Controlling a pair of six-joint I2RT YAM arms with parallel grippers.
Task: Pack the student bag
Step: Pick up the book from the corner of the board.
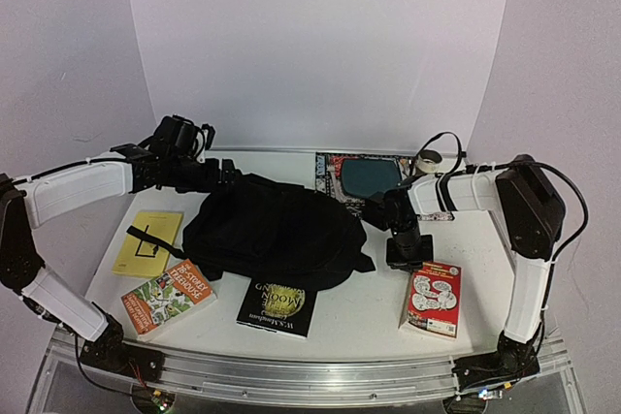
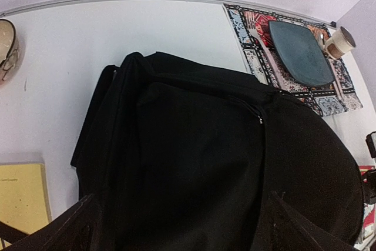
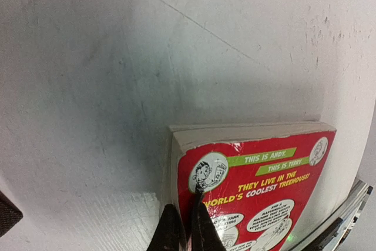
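Bag: I am seeing the big soft black cloth student bag lying in the middle of the white counter, its long way running left to right.
Left hand: I am holding the left hand just above the bag's far left end. Its fingers are spread wide and holding nothing.
Right hand: I am pointing the right hand down at the far corner of the red paper story book. Its fingers are pressed together. I cannot tell if they are pinching the cover.
Which way: The bag is lying just to the left of the right hand. The red book is lying closer to me, its long way running near to far.
Nearer hand: The left hand is nearer the bag, and the right hand is nearer the book.
Zip: I cannot tell if the bag is open.
Next, I am thinking: The book is needing to go left, across to the bag, and the left hand is sitting ready to help there.
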